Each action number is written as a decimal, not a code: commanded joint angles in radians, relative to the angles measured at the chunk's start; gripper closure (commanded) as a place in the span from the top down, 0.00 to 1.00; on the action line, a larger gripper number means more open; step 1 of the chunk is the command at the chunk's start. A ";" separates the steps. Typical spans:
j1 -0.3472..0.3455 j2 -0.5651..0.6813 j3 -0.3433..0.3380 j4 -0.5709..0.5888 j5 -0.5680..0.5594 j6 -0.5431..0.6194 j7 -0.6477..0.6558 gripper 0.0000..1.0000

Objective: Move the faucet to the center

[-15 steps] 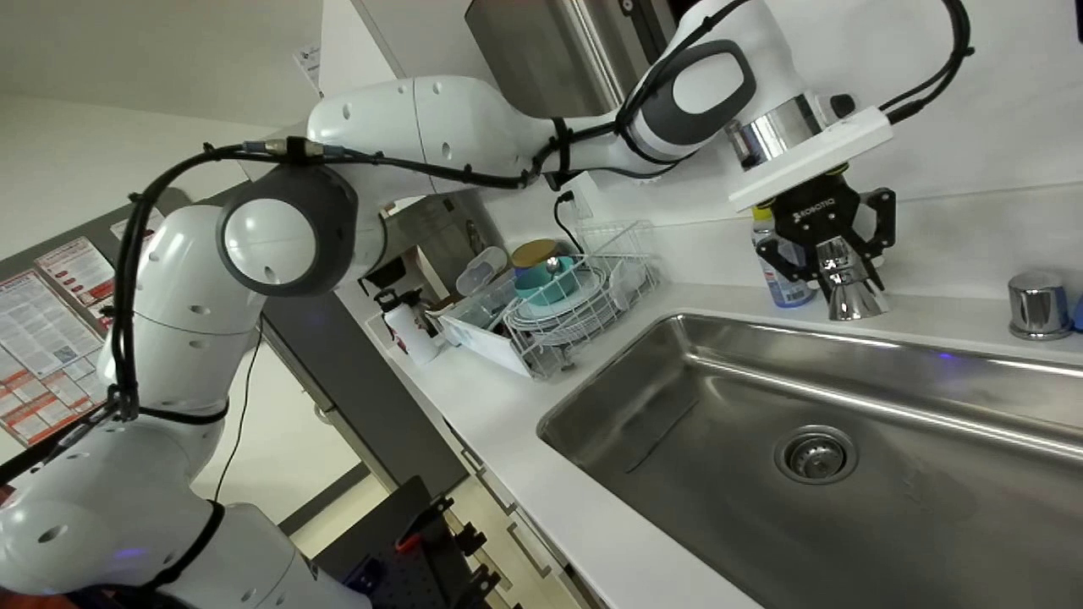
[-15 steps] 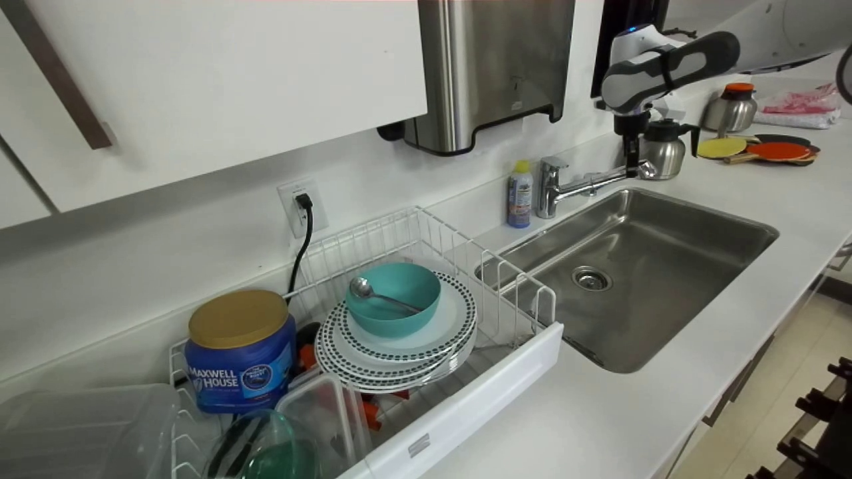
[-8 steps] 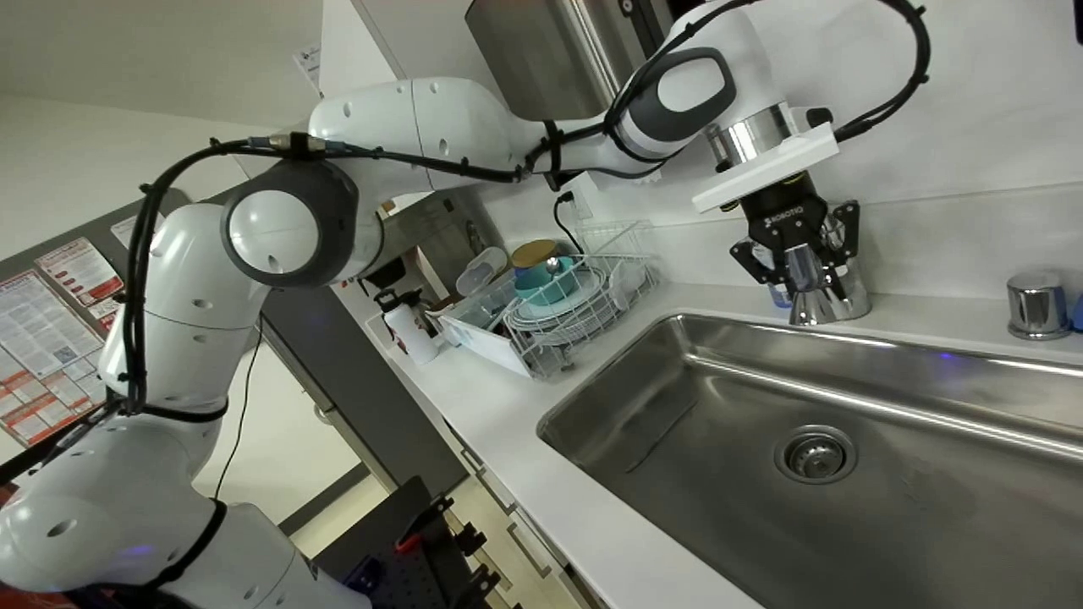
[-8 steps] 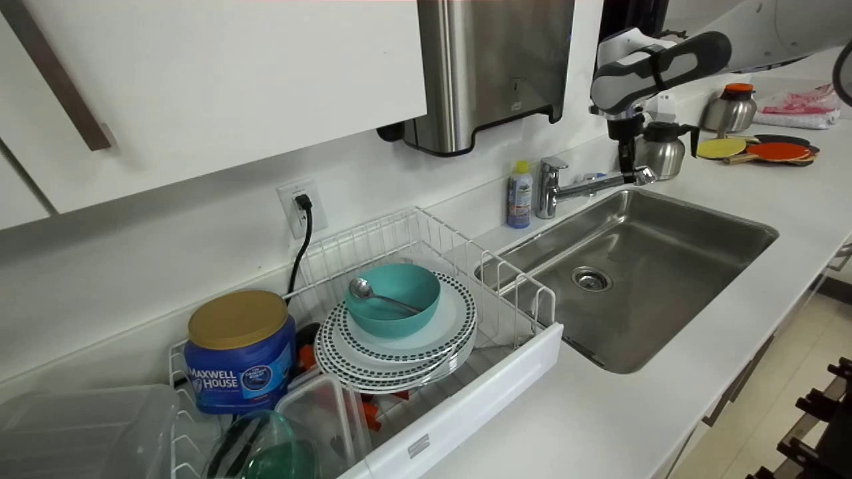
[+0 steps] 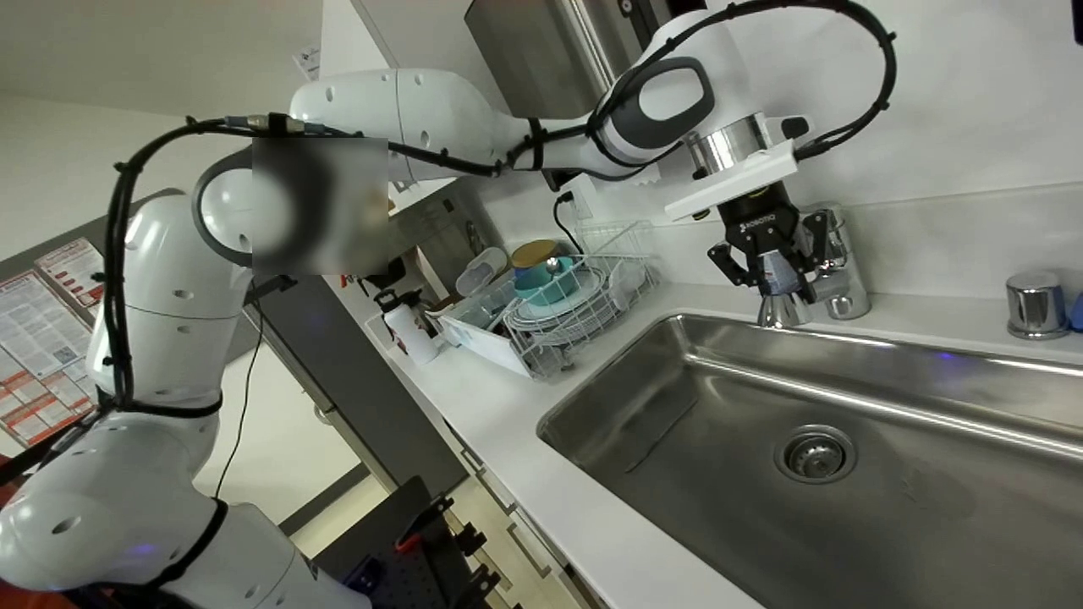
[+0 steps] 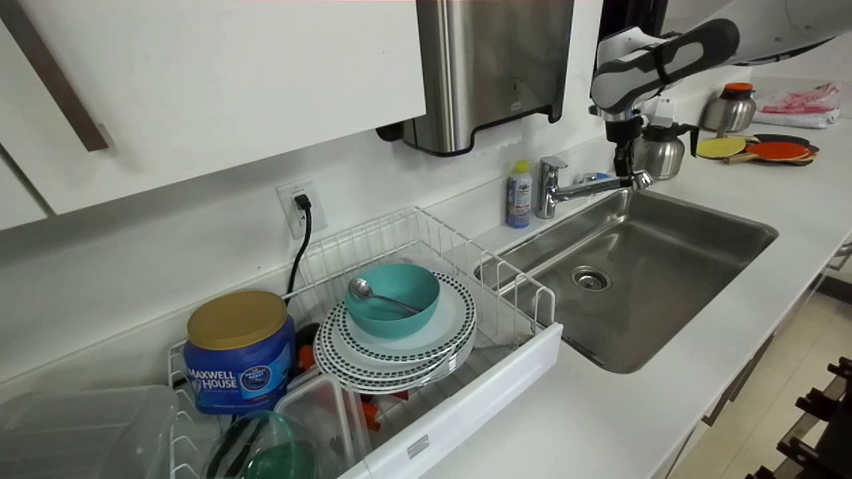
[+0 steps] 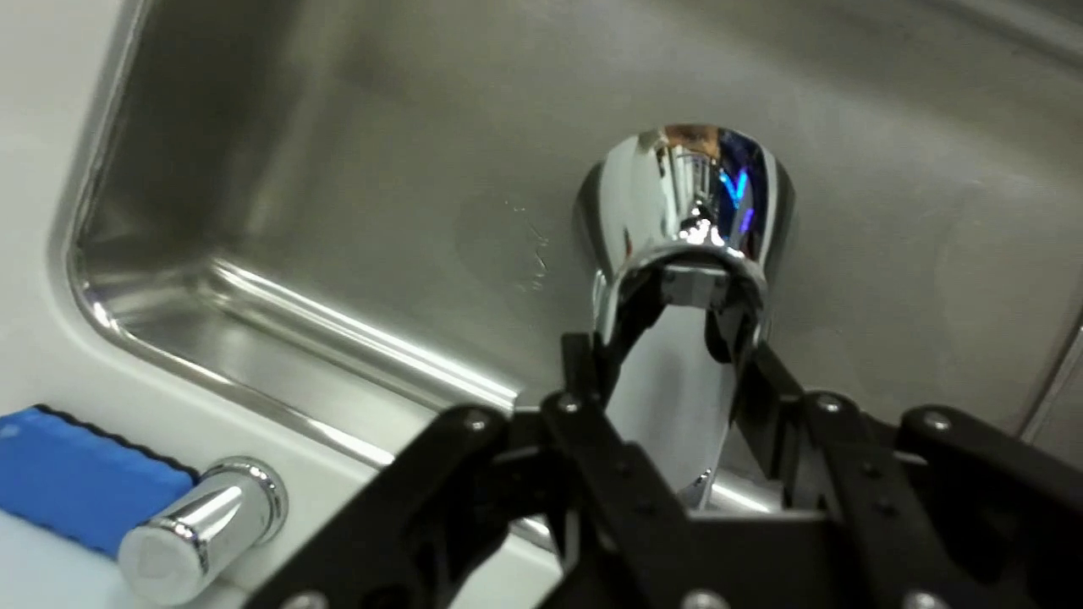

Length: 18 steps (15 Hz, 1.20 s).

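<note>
Holding the chrome faucet [image 6: 586,189] by its long straight spout [image 7: 671,406], I have the Robotiq gripper [image 7: 674,359] drawn in to just the spout's width, one finger against each side, right behind the flared head [image 7: 689,190]; the wrist view shows this best. The faucet's base [image 6: 547,199] stands upright on the counter [image 5: 508,440] behind the sink [image 5: 931,516], and from it the spout reaches out to the head, which sits near the sink's rear rim in both exterior views, well apart from the drain [image 6: 592,279]. Whether the head hangs over the rim or over the basin, I cannot tell for certain. My Panda arm [image 5: 453,118] is stretched above the counter; in an exterior view part of it is blurred.

Close to the base, a yellow-capped bottle [image 6: 520,196] stands upright. Through the wrist view I also get a short chrome cylinder [image 7: 203,533] on the counter, just beside a blue sponge [image 7: 89,474]. In an exterior view, a black-lidded carafe [image 6: 663,159] shows beyond the gripper, and a steel towel dispenser [image 6: 496,73] is mounted higher up. Beside the sink, a white dish rack [image 6: 472,406] bears stacked plates [image 6: 447,313], a teal bowl [image 6: 393,322] on top of them, and a spoon [image 6: 361,288] lying in the bowl. A Maxwell House tub [image 6: 236,372] stands near the plates.
</note>
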 commanded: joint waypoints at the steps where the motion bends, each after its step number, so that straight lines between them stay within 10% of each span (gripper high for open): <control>1: -0.002 -0.143 0.069 -0.194 0.085 0.118 -0.020 0.19; 16: -0.028 -0.265 0.203 -0.401 0.081 0.235 0.230 0.19; 17: -0.022 -0.267 0.194 -0.401 0.072 0.232 0.256 0.69; 18: -0.019 -0.269 0.190 -0.400 0.071 0.229 0.273 0.69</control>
